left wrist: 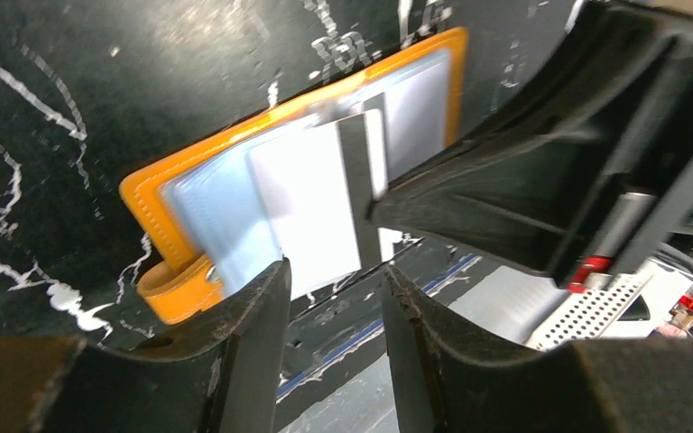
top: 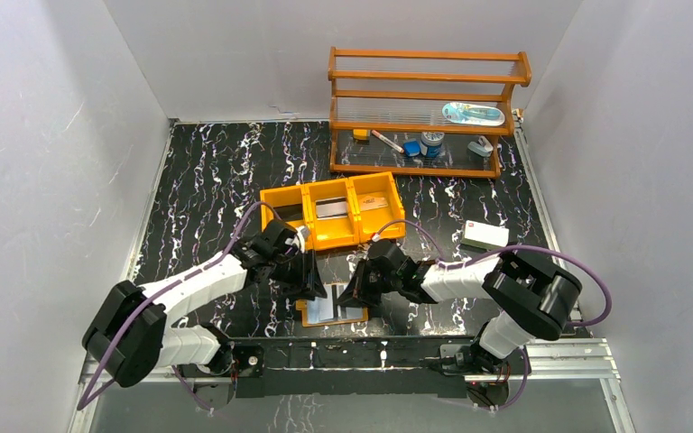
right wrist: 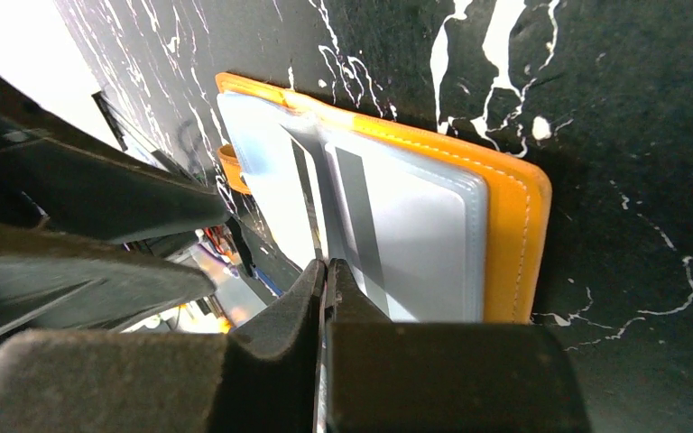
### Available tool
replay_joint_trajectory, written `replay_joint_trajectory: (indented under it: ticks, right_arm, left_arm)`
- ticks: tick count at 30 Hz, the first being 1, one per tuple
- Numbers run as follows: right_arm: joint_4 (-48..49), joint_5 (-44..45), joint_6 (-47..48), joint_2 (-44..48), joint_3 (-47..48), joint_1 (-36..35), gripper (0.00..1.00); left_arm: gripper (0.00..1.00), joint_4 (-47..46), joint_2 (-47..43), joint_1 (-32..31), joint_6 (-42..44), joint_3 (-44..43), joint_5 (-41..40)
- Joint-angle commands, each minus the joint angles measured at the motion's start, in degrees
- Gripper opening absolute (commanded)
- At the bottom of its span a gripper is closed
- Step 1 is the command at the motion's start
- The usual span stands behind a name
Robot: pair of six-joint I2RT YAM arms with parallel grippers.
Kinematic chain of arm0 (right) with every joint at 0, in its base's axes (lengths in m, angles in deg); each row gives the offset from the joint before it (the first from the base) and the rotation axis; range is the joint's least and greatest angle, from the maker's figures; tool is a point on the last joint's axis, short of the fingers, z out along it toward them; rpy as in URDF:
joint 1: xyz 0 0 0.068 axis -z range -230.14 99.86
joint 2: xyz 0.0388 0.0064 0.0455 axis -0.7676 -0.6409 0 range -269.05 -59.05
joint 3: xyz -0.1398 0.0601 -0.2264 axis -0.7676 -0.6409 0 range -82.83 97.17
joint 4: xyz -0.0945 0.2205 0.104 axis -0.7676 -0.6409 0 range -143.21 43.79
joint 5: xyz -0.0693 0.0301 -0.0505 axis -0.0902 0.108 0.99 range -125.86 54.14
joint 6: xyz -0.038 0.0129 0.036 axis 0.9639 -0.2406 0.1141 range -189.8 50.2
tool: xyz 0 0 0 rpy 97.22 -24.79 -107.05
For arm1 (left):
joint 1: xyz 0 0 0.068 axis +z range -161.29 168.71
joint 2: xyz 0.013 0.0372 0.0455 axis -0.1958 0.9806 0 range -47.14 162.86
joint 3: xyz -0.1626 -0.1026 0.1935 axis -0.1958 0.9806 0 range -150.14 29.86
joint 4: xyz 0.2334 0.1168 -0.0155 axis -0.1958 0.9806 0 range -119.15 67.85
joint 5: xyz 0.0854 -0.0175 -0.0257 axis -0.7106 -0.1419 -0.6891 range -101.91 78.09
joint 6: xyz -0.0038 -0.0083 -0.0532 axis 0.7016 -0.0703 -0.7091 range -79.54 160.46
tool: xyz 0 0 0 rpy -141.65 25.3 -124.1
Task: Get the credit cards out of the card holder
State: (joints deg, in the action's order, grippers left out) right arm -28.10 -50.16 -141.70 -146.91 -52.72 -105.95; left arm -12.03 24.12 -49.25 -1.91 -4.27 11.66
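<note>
The orange-tan card holder (top: 332, 311) lies open on the black marbled table near its front edge, pale blue-grey pockets up. A whitish credit card (left wrist: 311, 203) with a dark stripe sticks partway out of a pocket. My right gripper (right wrist: 327, 271) is shut on this card's edge, and the card (right wrist: 300, 212) runs up from the jaws. Another striped card (right wrist: 397, 234) sits inside a clear pocket beside it. My left gripper (left wrist: 334, 280) hovers over the holder's (left wrist: 153, 194) back left part, open, with nothing between its fingers. Both grippers (top: 311, 287) (top: 347, 293) meet over the holder.
An orange three-compartment tray (top: 329, 212) holding flat items stands just behind the grippers. A white box (top: 485, 235) lies at the right. A wooden shelf rack (top: 424, 108) with small items stands at the back. The table's metal front rail (top: 352, 356) runs close below the holder.
</note>
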Motion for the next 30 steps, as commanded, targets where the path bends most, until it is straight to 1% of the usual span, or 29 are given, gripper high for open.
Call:
replay_joint_trajectory:
  ticks: [1,6,11,14,19,25,28,30]
  right_arm:
    - [0.16,1.17,-0.50,-0.56,-0.83,0.61,0.08]
    - [0.14,1.20,-0.65,-0.51,-0.95,0.70,0.09]
    - [2.32,0.24,-1.58,-0.93,-1.64,0.85,0.12]
    - [4.95,-0.66,-2.20,-1.32,-2.26,0.89,0.15]
    - [9.51,-1.69,-2.84,-2.62,-2.64,1.02,0.20]
    - [14.77,-2.80,-3.44,-4.70,-3.04,0.98,0.27]
    - [15.79,-3.01,-2.99,-5.19,-3.10,1.03,0.26]
    - [15.70,-2.32,-3.06,-4.74,-3.40,1.02,0.24]
  left_arm:
    - [0.40,-1.72,-0.34,-0.30,0.70,-2.20,2.94]
    - [0.36,-3.89,4.58,-1.44,1.02,-0.77,4.18]
    - [0.24,-3.48,8.71,-2.00,-1.33,2.06,0.72]
    - [0.21,-3.33,8.61,-2.21,-2.09,3.81,-1.01]
    - [0.18,-3.24,9.28,-2.28,-1.51,4.45,-1.19]
    - [0.17,-3.24,9.46,-2.36,-1.10,4.78,-1.17]
    - [0.17,-3.24,9.27,-2.39,-1.05,4.97,-1.29]
    - [0.17,-3.15,9.12,-2.46,-1.17,4.96,-1.30]
